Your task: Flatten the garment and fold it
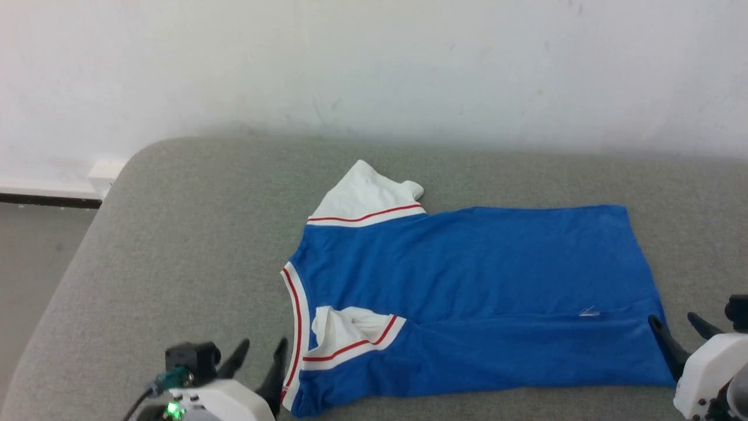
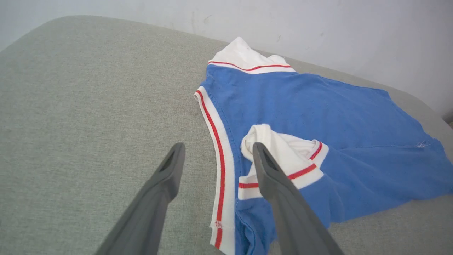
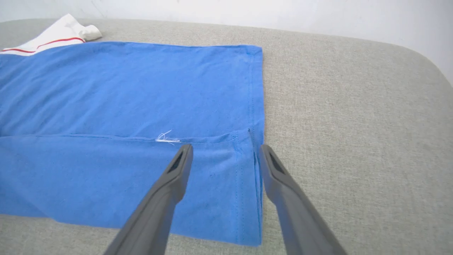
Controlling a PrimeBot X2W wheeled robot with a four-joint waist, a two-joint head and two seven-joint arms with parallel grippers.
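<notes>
**Garment half-narrowed, both jaws open and empty**
The garment (image 1: 467,275) lies flat on the grey surface (image 1: 175,234) with its near long side turned in. The left gripper (image 1: 264,342) is at the collar end and the right gripper (image 1: 672,318) at the hem. Probably best to pinch both layers and lift the ends together, so the tucked sleeve (image 1: 350,333) stays put.

Setting: plain indoor room, looking more like a test or lab space than a home; which one cannot be told for certain.
Work surface (image 1: 175,245): grey woven-fabric padding with rounded corners, reaching back to the wall and serving as a bench, the garment (image 1: 467,275) lying spread on it.
Wall (image 1: 374,64): white-painted, carrying scuffs and marks.
Skirting (image 1: 47,200): dark strip running along the wall foot at left.
Floor (image 1: 35,263): dull grey-beige, showing beside the padding.
</notes>
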